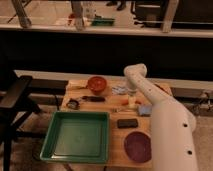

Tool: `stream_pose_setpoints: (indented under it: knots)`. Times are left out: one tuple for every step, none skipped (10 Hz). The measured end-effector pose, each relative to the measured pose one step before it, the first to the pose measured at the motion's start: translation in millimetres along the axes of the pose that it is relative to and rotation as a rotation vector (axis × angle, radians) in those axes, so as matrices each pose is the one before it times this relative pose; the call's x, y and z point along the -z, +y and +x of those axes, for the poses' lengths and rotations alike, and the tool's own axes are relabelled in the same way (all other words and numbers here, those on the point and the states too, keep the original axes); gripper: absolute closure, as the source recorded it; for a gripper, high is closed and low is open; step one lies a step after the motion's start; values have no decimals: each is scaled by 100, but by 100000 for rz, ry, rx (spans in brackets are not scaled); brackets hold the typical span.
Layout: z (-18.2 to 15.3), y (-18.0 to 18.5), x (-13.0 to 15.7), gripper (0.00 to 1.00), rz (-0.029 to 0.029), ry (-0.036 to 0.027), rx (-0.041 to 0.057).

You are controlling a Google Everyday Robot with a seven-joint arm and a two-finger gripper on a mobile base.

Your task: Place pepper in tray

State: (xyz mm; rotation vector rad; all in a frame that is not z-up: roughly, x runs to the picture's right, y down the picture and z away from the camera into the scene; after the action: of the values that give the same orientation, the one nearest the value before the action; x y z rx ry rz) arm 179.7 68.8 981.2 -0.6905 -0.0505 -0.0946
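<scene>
The green tray (pixel 77 135) lies at the table's front left and nothing shows in it. A small orange-red piece, which I take for the pepper (pixel 124 102), lies on the table's middle right, a little behind and to the right of the tray's back right corner. My gripper (pixel 131 98) hangs from the white arm (pixel 167 125) and points down right beside the pepper, at or just above the table. Whether it touches the pepper I cannot tell. Another small orange bit (pixel 138 101) shows just right of the gripper.
A red-orange bowl (pixel 96 83) stands at the back. A dark utensil (pixel 93 98) and a small object (pixel 73 104) lie behind the tray. A black block (pixel 127 122), a blue item (pixel 145 110), a round purple bowl (pixel 137 145) and a crumpled packet (pixel 119 90) lie nearby.
</scene>
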Motion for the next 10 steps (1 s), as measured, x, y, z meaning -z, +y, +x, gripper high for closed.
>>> stream_pose_setpoints:
  knots:
    - [260,215,164,20,726,456,-674]
    - [-48,110,294,20,911,-417,-514]
    - [-21,140,648,20,2860,-1137,-508]
    - [-51,99,384,20,2338,-1163,62]
    - [-84,105,404,20,3431,-1455,567]
    - [103,47,213,20,2017,-689,209]
    - [-61,44,-83,20,1108,-471,381]
    - [-280,21,-256,20,-70,-439,344]
    - [-55,32,-201,20,-218,-165,51]
    - [71,-30,-125,20,-91,99,-178]
